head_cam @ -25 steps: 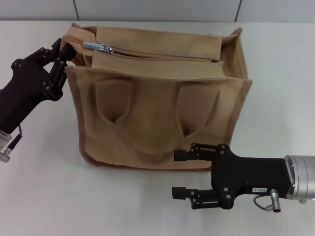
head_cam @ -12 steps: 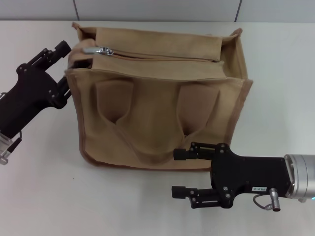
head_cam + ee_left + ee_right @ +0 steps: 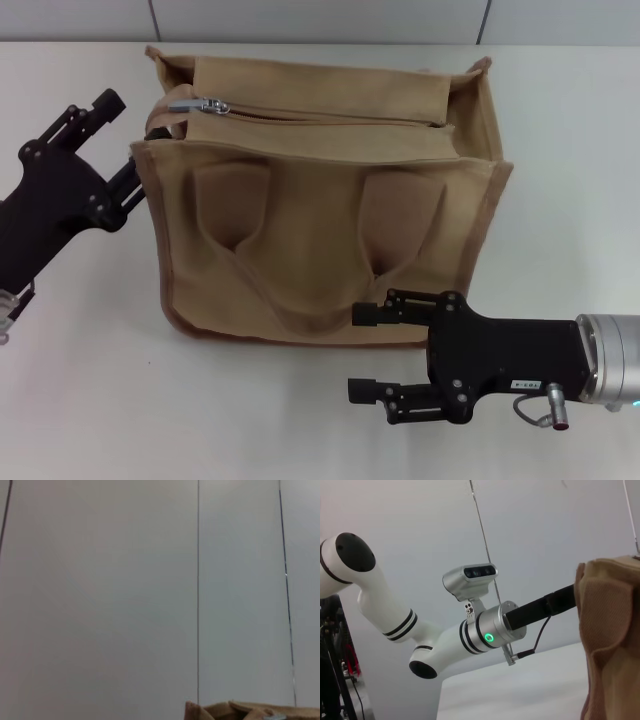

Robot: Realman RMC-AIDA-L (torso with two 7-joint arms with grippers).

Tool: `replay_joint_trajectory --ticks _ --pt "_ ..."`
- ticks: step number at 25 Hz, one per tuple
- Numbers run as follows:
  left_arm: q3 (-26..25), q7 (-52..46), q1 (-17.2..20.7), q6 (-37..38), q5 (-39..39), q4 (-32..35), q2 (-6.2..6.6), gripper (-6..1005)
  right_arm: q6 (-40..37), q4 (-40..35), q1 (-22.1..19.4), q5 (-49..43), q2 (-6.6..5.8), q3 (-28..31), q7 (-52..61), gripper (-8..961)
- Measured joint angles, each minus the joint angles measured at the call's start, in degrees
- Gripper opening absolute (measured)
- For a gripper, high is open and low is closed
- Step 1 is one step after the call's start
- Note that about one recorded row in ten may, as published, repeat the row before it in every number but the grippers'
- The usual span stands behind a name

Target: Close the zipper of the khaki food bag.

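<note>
Bag: the one khaki food bag stood upright on the white surface, set toward the far edge, its long axis running left to right.
Zipper: the single zipper ran along the top, parallel to that axis; its silver pull tab sat at the left end, pointing left.
Handles: two looped handles; the near one lay flat against the front panel.
Left gripper: the left gripper was just beside the bag's upper left corner, jaws spread apart and holding nothing, with the far finger apart from the fabric.
Right gripper: the right gripper hung at the bag's lower front edge, jaws wide apart and empty, pointing left.
Open room: bare surface lay left of the bag, in front of it and to its right; a wall rose just behind.
</note>
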Motion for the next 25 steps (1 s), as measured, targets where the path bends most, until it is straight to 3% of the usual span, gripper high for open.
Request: replay_joint_trajectory --ticks 8,14,24,25 --pt "-0.31 0.59 -0.92 -0.94 -1.14 -1.46 -0.12 654 0.07 0.06 -0.21 0.00 0.02 0.01 -0.11 769" --pt "-0.42 2.24 -0.54 -0.14 -2.21 -2.68 -0.10 513 0.08 1.60 -0.12 0.74 0.02 0.09 -2.13 769" --pt "-0.42 1.75 -0.21 2.13 -2.28 -3.08 -0.04 100 0.07 1.94 -0.03 1.17 0.02 0.10 -2.69 769" --pt "-0.42 1.75 -0.33 2.28 -2.28 -3.48 -0.04 98 0.06 1.94 -0.03 1.35 0.02 0.09 -2.70 769"
